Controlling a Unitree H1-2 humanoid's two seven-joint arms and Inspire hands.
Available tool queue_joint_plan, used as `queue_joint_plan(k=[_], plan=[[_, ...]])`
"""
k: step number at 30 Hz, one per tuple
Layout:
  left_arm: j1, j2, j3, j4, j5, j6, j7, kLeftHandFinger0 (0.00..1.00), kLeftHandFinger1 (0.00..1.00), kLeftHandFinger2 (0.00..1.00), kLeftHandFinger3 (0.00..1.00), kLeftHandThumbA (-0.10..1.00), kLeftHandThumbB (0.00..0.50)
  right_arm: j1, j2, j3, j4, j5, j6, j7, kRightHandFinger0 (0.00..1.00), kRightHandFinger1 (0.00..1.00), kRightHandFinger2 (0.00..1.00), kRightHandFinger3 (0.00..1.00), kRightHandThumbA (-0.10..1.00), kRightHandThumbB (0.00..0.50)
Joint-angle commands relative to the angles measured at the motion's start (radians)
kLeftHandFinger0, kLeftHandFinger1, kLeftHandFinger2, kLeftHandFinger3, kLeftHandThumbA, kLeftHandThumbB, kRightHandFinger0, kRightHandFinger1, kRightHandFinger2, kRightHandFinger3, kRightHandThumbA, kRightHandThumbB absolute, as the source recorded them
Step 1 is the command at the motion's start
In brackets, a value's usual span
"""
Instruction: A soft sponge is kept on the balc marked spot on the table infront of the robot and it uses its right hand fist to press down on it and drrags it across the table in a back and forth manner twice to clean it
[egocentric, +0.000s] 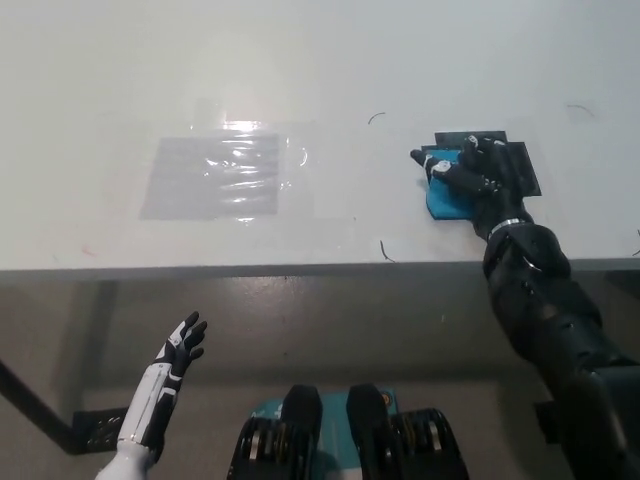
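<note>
R hand grips the blue sponge, moving it over the black mark near the table edge, prob to press for wiping; L hand idle below, fingers spread.

Bare robot test lab or workshop, plain white table with a black taped marker patch and a clear taped rectangle, stray pen marks, grey concrete floor, black metal table legs
</note>
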Motion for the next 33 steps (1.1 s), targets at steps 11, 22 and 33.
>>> queue_joint_plan(k=[11, 22, 33], plan=[[-0.008, 0.013, 0.001, -0.029, 0.003, -0.017, 0.002, 1.00, 1.00, 1.00, 1.00, 1.00, 0.066, 0.022, -0.115, 0.003, -0.442, 0.040, -0.041, 0.151, 1.00, 1.00, 1.00, 1.00, 1.00, 0.318], [-0.016, 0.023, -0.002, -0.014, 0.000, -0.022, -0.011, 1.00, 1.00, 0.99, 1.00, 1.00, 0.064, 0.008, -0.232, 0.009, -1.777, 0.204, 0.357, -0.016, 1.00, 1.00, 1.00, 1.00, 1.00, 0.385], [-0.024, 0.030, -0.011, -0.024, 0.002, -0.007, -0.025, 1.00, 1.00, 0.98, 1.00, 1.00, 0.073, 0.567, -0.074, 0.165, -2.212, 0.090, 0.243, 0.028, 1.00, 1.00, 1.00, 1.00, 1.00, 0.393]])
